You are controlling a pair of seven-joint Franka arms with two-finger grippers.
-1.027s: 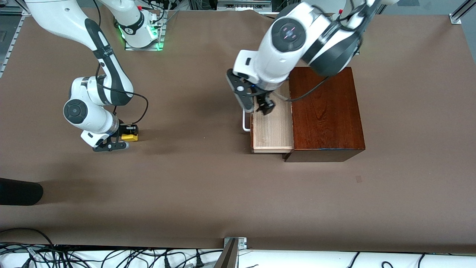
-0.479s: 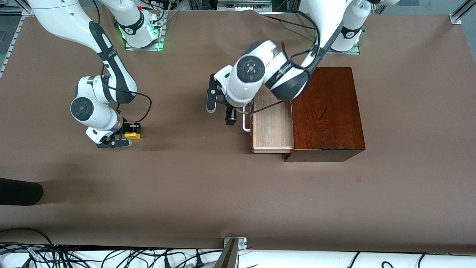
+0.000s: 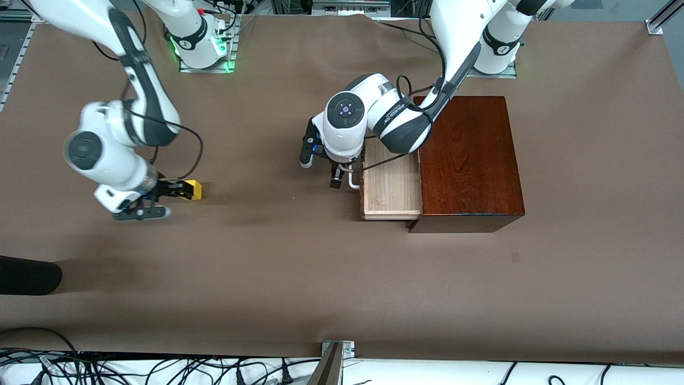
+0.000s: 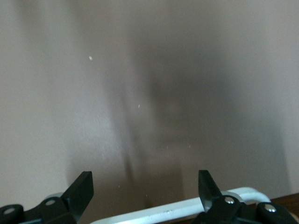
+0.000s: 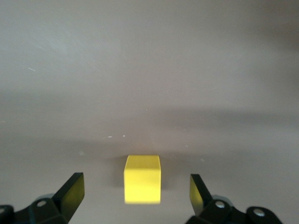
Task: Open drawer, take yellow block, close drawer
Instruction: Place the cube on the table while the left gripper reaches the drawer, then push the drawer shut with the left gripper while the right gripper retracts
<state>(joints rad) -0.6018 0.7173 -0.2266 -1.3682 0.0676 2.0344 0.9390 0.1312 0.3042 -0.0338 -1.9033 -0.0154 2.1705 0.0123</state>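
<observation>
Front view: wooden box (image 3: pixel 470 160) toward left arm's end, its drawer (image 3: pixel 390 184) pulled out w/ nothing in it. Yellow block (image 3: pixel 193 189) sits on the table toward right arm's end, so the take step looks done; closing is next. Left gripper (image 3: pixel 335 174), fingers wide, at the white handle (image 3: pixel 352 179): needs a push inward. Right gripper (image 3: pixel 160 197) spread wide, block below fingers, not gripped. No readable writing.

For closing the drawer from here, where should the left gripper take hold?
Probably the white handle on the drawer front, approached from the right arm's end of the table. The bar stands proud of the front, and the open left gripper is already right beside it.
</observation>
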